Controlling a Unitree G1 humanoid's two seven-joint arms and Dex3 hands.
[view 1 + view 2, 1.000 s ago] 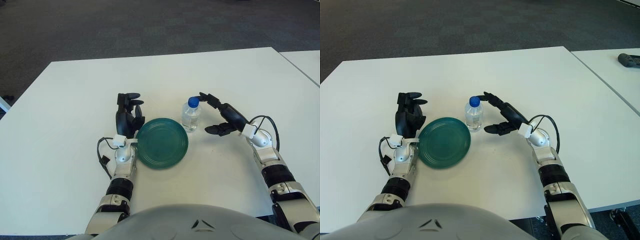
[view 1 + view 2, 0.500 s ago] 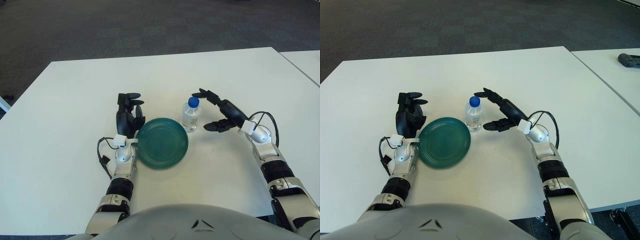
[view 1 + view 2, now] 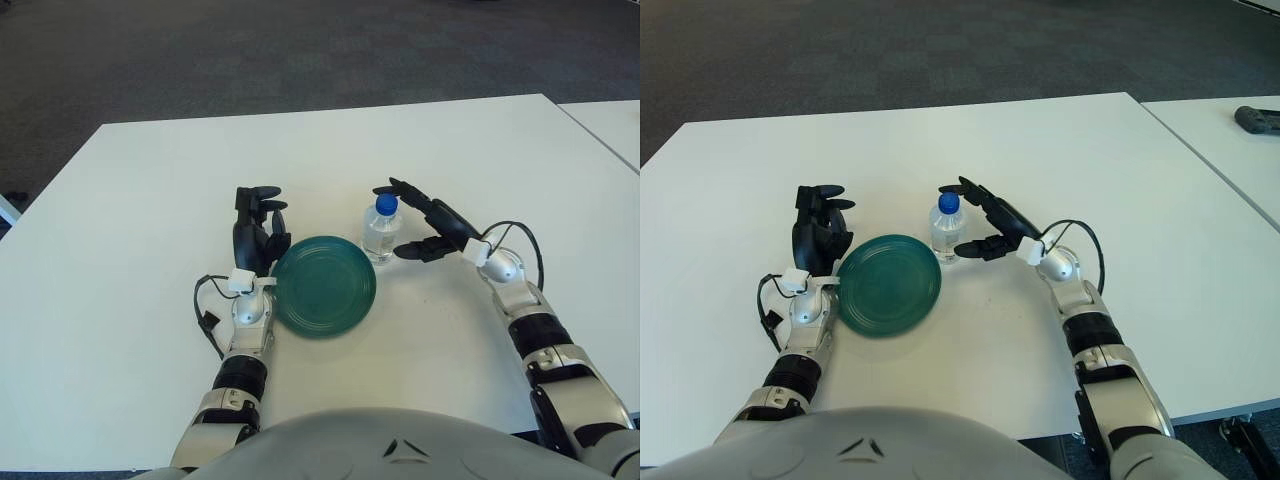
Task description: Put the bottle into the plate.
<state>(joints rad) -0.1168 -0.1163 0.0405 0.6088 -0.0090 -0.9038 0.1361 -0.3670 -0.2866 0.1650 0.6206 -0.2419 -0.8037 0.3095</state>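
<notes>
The white table (image 3: 130, 200) spreads wide before me, bare apart from the task's things near its middle. On it lies the green plate (image 3: 324, 285), flat and with nothing in it. My left hand (image 3: 257, 232) shows just beside the plate's left rim, idle, its fingers curled loosely around nothing.

The bottle (image 3: 381, 230) stands upright on the table just beside the plate's far right edge — clear body, blue cap — so it is not yet in the plate.

What has changed is my right hand (image 3: 428, 225): over the last second it has slid in from the right and closed the gap. Its fingers are spread wide, one reaching past the cap at the top, another low near the bottle's base, so the bottle now sits in the hand's open mouth. I cannot tell whether any fingertip touches it yet — I have no grip.

I judge the approach nearly done; closing, lifting and a short carry left remain.
</notes>
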